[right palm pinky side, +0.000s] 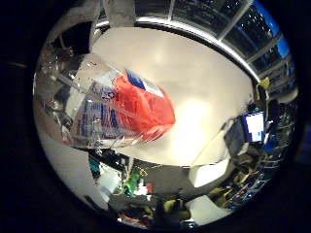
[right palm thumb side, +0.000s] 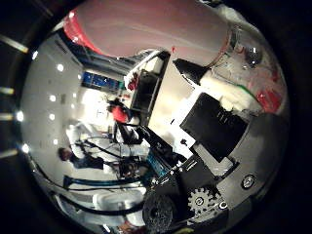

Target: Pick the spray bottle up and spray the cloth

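The hand (right palm thumb side: 214, 146) shows as a stack of blocky black and white parts, with a flat black rectangular plate ridged along one edge set over white housing. Below it sits a small pale toothed gear beside a dark, round, knurled wheel, and a smooth grey curved shell carries a round screw head. A black pointed piece juts out near the white section.

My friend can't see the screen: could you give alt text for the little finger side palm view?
A clear plastic spray bottle with a red-orange head fills the view close to the palm, with a white table and cluttered room behind.
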